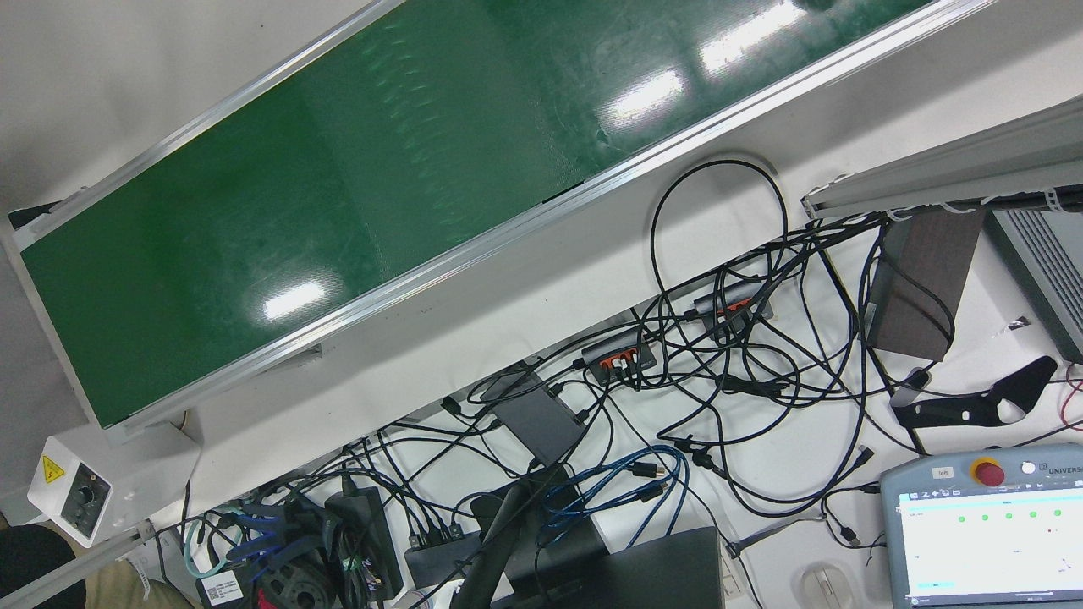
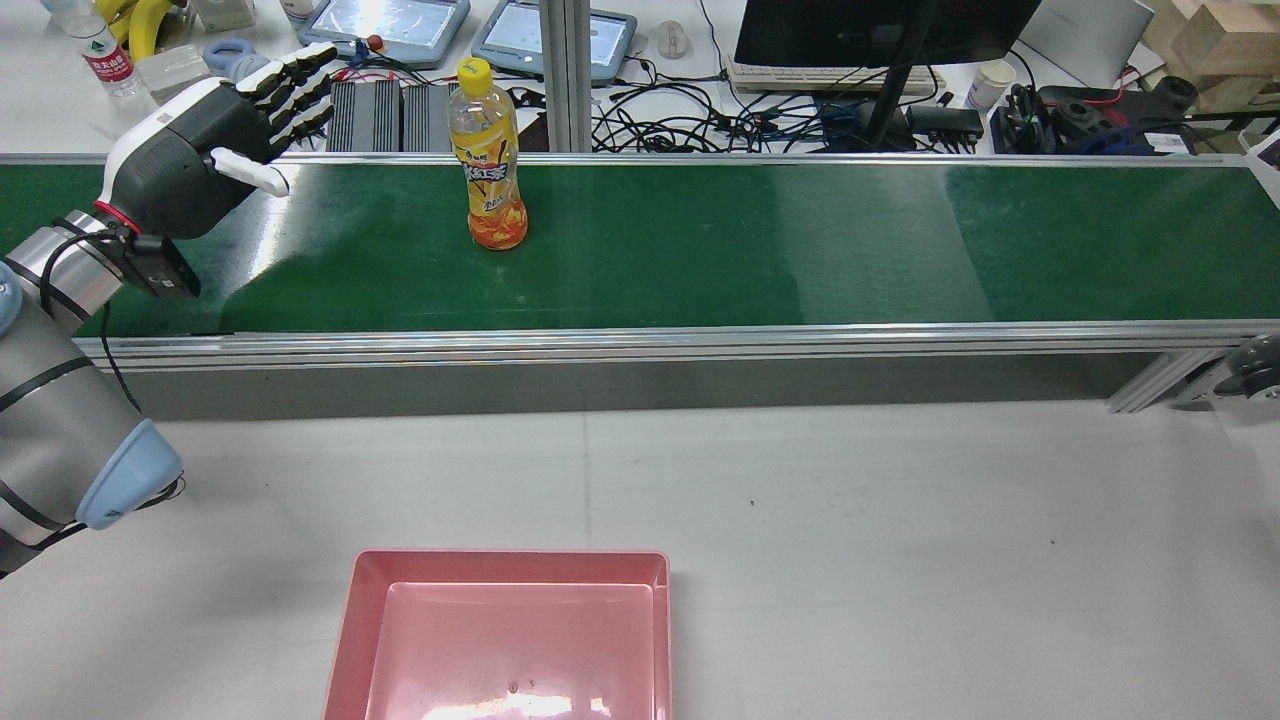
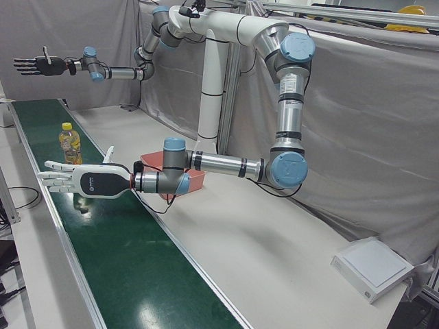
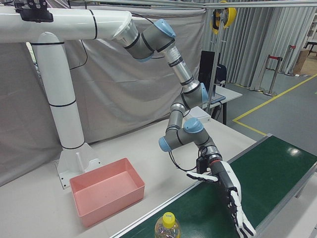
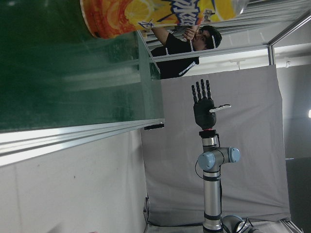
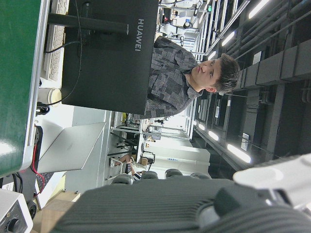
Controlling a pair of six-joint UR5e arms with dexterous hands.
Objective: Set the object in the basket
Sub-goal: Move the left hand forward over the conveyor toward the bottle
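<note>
A yellow-capped orange drink bottle (image 2: 487,160) stands upright on the green conveyor belt (image 2: 760,250); the same bottle (image 3: 69,144) (image 4: 167,225) shows in both corner views, and its lower part (image 5: 160,17) fills the top of the left hand view. My left hand (image 2: 215,130) (image 3: 72,178) (image 4: 229,198) hovers open over the belt, fingers spread, a short way to the bottle's side and not touching it. Far along the belt my right hand (image 3: 34,65) (image 5: 204,104) is raised, open and holding nothing. The pink basket (image 2: 510,570) (image 4: 106,196) (image 3: 195,179) sits empty on the white table.
Aluminium rails (image 2: 640,340) edge the belt. Behind it a desk carries a monitor (image 2: 880,30), tablets and tangled cables (image 1: 719,355). A person (image 6: 194,82) stands beyond the monitor. A grey curtain backs the arms' white pedestal (image 4: 64,104).
</note>
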